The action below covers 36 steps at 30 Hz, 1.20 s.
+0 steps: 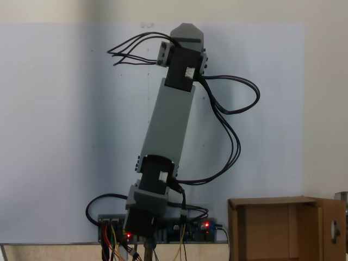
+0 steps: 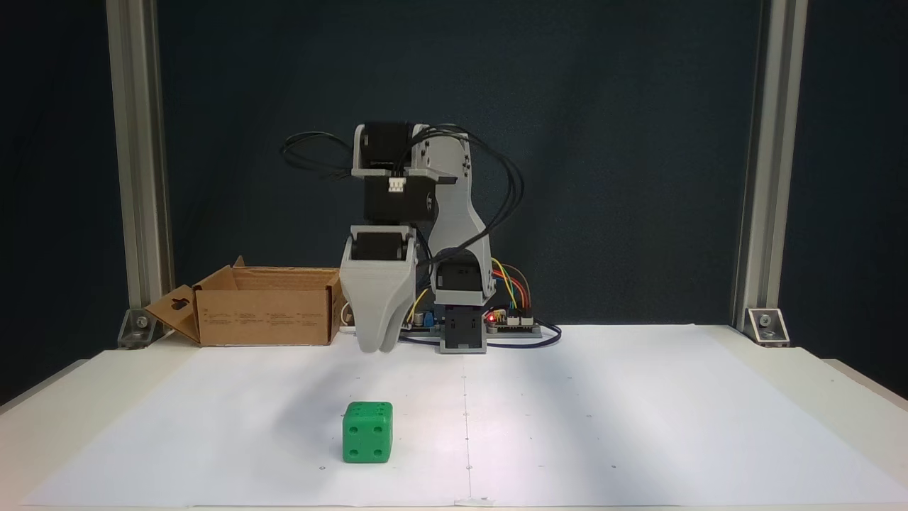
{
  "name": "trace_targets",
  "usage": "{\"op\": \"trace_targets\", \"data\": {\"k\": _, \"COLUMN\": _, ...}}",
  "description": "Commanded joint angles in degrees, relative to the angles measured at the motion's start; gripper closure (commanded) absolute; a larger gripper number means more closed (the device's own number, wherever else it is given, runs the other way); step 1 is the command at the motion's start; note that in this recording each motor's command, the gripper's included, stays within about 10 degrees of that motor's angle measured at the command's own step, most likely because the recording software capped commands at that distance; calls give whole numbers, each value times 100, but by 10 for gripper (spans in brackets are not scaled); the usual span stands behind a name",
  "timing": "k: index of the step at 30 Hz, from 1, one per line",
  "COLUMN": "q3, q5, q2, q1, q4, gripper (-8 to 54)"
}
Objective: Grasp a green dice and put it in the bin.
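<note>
The green dice (image 2: 367,431) sits on the white sheet near the table's front, a face with several dark pips turned to the camera. My gripper (image 2: 377,348) hangs pointing down, above the table and farther back than the dice, almost in line with it. Its two grey tips are apart with nothing between them, so it is only slightly open. The bin (image 2: 266,305), an open brown cardboard box with raised flaps, stands at the back left, just left of the gripper. In a fixed view from above, the bin (image 1: 272,228) is at the lower right and the arm (image 1: 168,136) stretches up the picture.
The arm's base and a circuit board with coloured wires and red lights (image 2: 507,321) stand at the back centre. Metal frame posts (image 2: 142,177) rise at the back corners. Black cables (image 1: 234,109) loop off the arm.
</note>
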<state>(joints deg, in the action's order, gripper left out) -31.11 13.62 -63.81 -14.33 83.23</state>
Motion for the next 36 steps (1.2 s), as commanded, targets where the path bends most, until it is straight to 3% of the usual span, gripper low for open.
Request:
{"op": "trace_targets", "data": {"k": 1, "q3": -35, "q5": 272, "q2": -53, "q1": -44, "q4": -290, "gripper": 23}}
{"op": "trace_targets", "data": {"k": 8, "q3": -686, "q5": 281, "q2": -53, "q1": -114, "q4": -747, "gripper": 23}}
{"op": "trace_targets", "data": {"k": 36, "q3": -747, "q5": 369, "q2": 281, "q1": -281, "q4": -1151, "gripper": 23}}
